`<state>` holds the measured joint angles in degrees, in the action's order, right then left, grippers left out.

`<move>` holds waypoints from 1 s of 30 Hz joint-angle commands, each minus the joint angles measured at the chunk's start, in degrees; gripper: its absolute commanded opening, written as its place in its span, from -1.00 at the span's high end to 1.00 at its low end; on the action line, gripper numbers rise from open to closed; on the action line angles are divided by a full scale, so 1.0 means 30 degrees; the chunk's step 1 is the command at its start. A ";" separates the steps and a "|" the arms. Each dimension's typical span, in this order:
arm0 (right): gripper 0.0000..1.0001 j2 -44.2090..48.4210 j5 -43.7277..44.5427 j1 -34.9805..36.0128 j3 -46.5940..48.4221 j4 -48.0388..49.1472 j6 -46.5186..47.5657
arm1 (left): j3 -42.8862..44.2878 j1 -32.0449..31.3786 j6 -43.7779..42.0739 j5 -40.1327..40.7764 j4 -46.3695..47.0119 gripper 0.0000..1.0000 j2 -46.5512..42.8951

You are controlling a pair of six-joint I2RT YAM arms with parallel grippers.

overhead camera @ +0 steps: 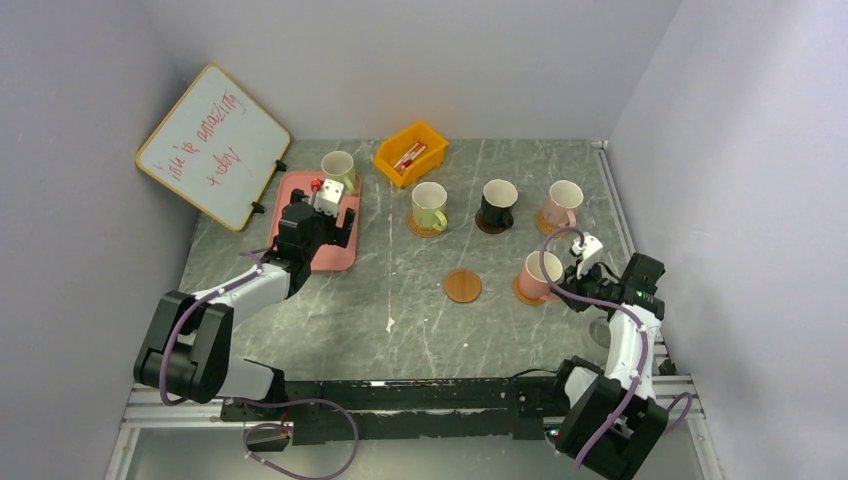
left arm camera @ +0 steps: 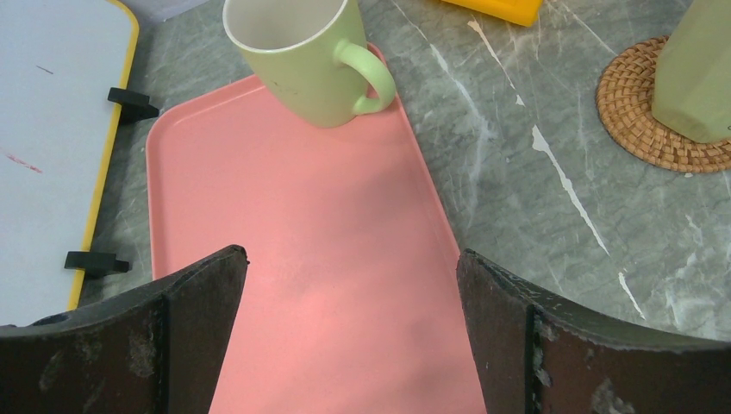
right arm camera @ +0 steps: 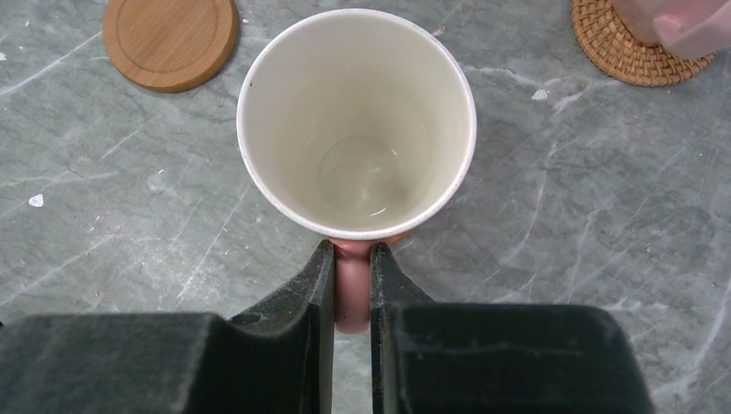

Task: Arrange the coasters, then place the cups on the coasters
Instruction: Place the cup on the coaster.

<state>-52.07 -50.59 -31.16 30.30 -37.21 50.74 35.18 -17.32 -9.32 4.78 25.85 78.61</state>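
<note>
The right hand (right arm camera: 352, 259) is clamped on the handle (right arm camera: 352, 289) of a pink cup (right arm camera: 356, 121), which stands upright straight ahead of the fingers with its mouth facing up and its whitish inside empty. An orange-brown coaster (overhead camera: 519, 292) shows under that cup; whether the cup rests on it cannot be told. Ahead and to the left of this hand lies a bare wooden coaster (right arm camera: 170, 41), apart from the cup. Ahead and to the right a second pink cup (overhead camera: 563, 203) stands on a woven coaster (right arm camera: 625, 56). The left hand (left arm camera: 352, 259) hangs with its fingers wide apart and nothing between them, over the near part of a pink tray (left arm camera: 259, 216). A green cup (left arm camera: 302, 56) stands at the tray's far end, well ahead of the fingers, with its handle to the right. To the right of this hand, off the tray, a second green cup (left arm camera: 694, 69) stands on a second woven coaster (left arm camera: 634, 112). Beyond that, a black cup (overhead camera: 497, 203) stands on a dark coaster (overhead camera: 487, 227). That makes five cups, two pink, two green and one black. There are five coasters, and four of them are under cups. The tray holds only the one green cup. A yellow bin (overhead camera: 410, 152) at the back of the worktop (overhead camera: 400, 290) holds red and white bits too small to make out.
</note>
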 commanded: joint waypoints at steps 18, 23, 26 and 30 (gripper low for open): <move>0.87 0.0273 -0.1213 -0.0107 0.0830 0.0489 0.0717 | 0.0666 0.0090 0.0057 -0.0261 0.0642 -0.93 0.0006; 0.83 0.0361 -0.1214 -0.0103 0.0826 0.0454 0.0778 | 0.0651 0.0090 0.0046 -0.0259 0.0640 -0.93 -0.0012; 0.78 0.0446 -0.1213 -0.0107 0.0802 0.0300 0.0951 | 0.0637 0.0090 0.0082 -0.0294 0.0628 -0.93 -0.0024; 0.70 0.0512 -0.1214 -0.0103 0.0793 0.0304 0.0939 | 0.0666 0.0090 0.0060 -0.0275 0.0633 -0.93 -0.0011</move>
<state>-51.83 -50.15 -31.16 30.30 -37.30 51.90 35.18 -17.32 -9.32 4.78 25.85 78.61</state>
